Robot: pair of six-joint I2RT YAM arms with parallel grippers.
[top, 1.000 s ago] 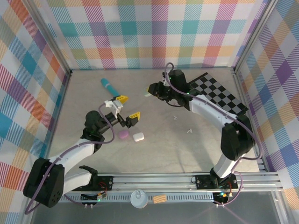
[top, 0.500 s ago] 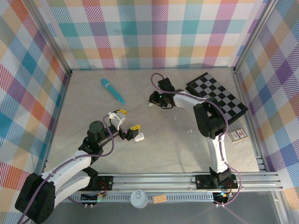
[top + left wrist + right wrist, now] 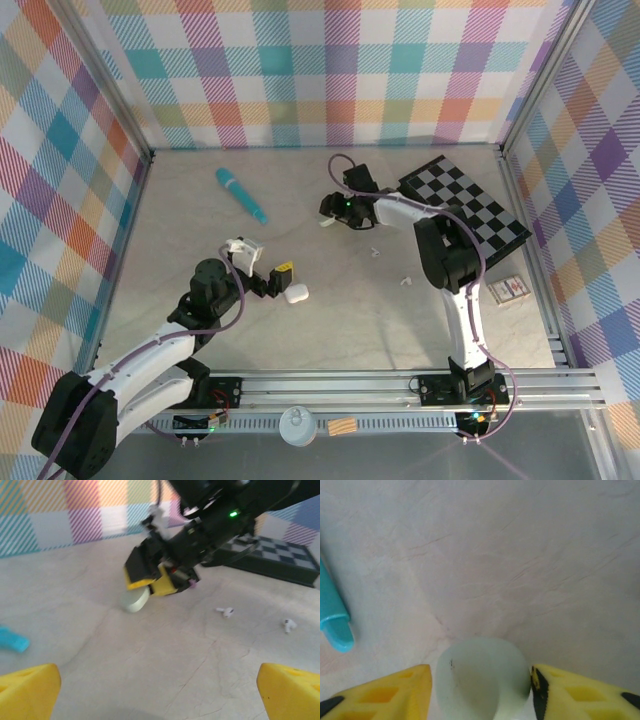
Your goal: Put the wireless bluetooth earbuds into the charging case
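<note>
My right gripper (image 3: 328, 213) is down at the table's back middle, opening around a pale green pebble-shaped charging case (image 3: 482, 677) that sits between its yellow fingers (image 3: 580, 695). The left wrist view shows this case (image 3: 134, 599) touching the table under that gripper (image 3: 152, 577). Two white earbuds (image 3: 372, 251) (image 3: 405, 281) lie loose to the right of centre, also seen as small buds (image 3: 226, 611) (image 3: 288, 625). My left gripper (image 3: 266, 258) is open and holds nothing, its fingers (image 3: 27, 690) spread wide. A white case (image 3: 296, 293) lies just right of it.
A teal pen-like stick (image 3: 241, 194) lies at the back left, and its tip (image 3: 335, 615) is close to the green case. A checkered board (image 3: 465, 200) lies flat at the back right. A small card box (image 3: 508, 289) sits by the right wall.
The right gripper has dropped to the table with the green case and its arm has folded in. The left gripper shifted nearer, and the purple case beside the white one is now hidden.
</note>
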